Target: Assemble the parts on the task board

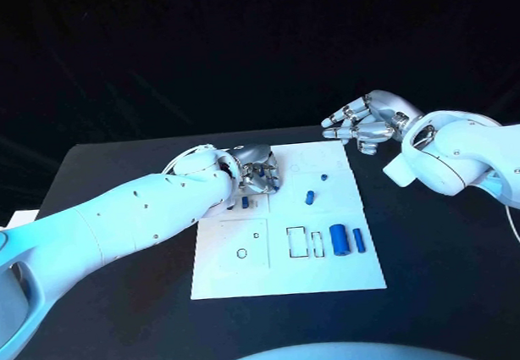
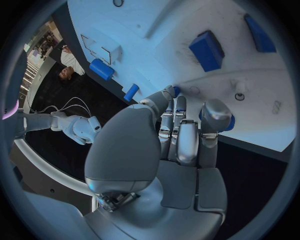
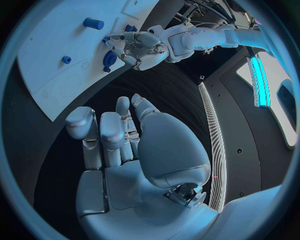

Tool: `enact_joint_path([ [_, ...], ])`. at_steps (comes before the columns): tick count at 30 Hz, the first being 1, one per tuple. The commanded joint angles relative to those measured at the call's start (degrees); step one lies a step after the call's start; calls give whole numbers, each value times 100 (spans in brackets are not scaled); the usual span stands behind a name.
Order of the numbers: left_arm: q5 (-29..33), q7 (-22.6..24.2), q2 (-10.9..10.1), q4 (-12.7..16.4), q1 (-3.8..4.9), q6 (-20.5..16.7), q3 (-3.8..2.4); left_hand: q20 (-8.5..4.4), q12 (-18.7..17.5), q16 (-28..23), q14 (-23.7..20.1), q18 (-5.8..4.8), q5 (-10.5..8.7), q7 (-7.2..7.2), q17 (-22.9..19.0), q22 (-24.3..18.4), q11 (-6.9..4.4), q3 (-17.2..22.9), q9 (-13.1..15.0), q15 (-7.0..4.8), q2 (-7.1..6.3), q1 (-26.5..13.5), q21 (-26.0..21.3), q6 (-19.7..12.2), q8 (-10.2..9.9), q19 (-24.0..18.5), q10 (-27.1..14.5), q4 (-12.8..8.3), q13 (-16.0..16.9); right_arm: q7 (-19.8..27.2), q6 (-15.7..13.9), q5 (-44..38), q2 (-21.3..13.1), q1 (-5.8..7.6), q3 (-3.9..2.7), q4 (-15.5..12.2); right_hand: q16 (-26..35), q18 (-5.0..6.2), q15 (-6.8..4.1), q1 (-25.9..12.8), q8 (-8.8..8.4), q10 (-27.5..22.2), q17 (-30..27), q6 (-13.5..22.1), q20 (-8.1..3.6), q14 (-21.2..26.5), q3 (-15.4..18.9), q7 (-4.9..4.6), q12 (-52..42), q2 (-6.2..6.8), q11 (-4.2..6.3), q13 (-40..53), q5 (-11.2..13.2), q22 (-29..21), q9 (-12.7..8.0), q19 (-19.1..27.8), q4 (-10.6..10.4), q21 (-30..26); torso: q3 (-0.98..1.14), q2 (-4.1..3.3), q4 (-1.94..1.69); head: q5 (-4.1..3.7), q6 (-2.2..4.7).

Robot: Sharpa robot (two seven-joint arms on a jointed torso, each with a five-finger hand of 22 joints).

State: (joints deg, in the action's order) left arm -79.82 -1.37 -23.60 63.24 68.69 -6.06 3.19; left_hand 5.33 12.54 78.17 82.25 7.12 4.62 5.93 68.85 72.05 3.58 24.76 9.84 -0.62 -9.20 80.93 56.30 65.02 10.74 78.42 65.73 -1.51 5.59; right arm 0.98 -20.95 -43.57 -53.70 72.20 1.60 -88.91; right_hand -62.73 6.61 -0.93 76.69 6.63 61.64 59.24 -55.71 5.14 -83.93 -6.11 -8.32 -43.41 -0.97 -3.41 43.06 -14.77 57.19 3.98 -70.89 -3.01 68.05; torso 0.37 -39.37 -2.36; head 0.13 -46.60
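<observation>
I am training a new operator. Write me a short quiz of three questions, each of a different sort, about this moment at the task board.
1. True or false: the right hand rests on the task board.
2. Which hand is over the board's far left part? A) left hand B) right hand C) both
3. Fill in: beside the outlined rectangle, toward the board's right edge, stand two ____ parts, a thick one and a thin one.

Key: 1 false, it is off the board over the black table; 2 A; 3 blue.
</observation>
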Motion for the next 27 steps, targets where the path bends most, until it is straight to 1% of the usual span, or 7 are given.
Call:
enact_joint_path([
  [1, -116, -53, 30, -22, 0, 174, -1, -5, -46, 12, 50, -53, -36, -3, -25, 2, 19, 27, -10, 4, 12, -74, 13, 33, -43, 20, -9, -12, -13, 27, 77, -57, 10, -2, -1, -2, 20, 55, -4, -29, 22, -36, 8, 2, 7, 31, -25, -29, -2, -4, 0, -8, -24, 0, -1, 31, -9, -37, 4, 4, 0, -9, -10],
  [10, -147, -112, 60, -54, 0, 215, -1, 0, -64, 6, 38, -52, -40, -11, -51, 8, 30, 31, -13, 14, 20, -96, 5, 46, -48, 13, -35, -12, -23, 25, 78, -57, 12, -2, -1, -3, 14, 55, -5, -30, 23, -36, 16, 2, 7, 29, -31, -29, -4, -10, -1, -9, -27, -1, -1, 31, -14, -39, 6, 7, -3, -12, -22],
  [16, -150, -110, 93, -91, 0, 201, 0, 3, -72, 11, 38, -55, -43, -15, -49, 20, 36, 32, -18, 18, 19, -104, 19, 34, -60, 16, -46, -14, -26, 24, 78, -57, 14, -2, -1, -6, 14, 55, -5, -30, 23, -36, 16, 2, 7, 29, -31, -29, -4, -10, -1, -9, -27, -1, -1, 31, -14, -39, 1, 5, -5, -23, -27],
  [21, -150, -123, 115, -108, 0, 231, 2, 5, -77, 11, 35, -53, -44, -16, -54, 18, 39, 33, -23, 21, 19, -108, 8, 24, -69, 10, -54, -16, -29, 23, 78, -57, 17, -2, -1, -7, 14, 55, -5, -30, 23, -36, 16, 2, 7, 29, -31, -29, -4, -10, -1, -9, -27, -1, -1, 31, -14, -39, 2, 6, -3, -25, -22],
  [27, -151, -144, 110, -119, 0, 233, 5, 10, -84, 40, 45, -63, -42, -7, -26, 73, 40, 78, -39, 24, 57, -75, 82, 0, -101, 28, -57, -51, -34, 21, 75, -57, 15, -2, -1, -13, 14, 55, -5, -30, 23, -36, 16, 2, 7, 29, -31, -29, -4, -10, -1, -9, -27, -1, -1, 31, -14, -39, 3, 3, -9, -22, -14],
])
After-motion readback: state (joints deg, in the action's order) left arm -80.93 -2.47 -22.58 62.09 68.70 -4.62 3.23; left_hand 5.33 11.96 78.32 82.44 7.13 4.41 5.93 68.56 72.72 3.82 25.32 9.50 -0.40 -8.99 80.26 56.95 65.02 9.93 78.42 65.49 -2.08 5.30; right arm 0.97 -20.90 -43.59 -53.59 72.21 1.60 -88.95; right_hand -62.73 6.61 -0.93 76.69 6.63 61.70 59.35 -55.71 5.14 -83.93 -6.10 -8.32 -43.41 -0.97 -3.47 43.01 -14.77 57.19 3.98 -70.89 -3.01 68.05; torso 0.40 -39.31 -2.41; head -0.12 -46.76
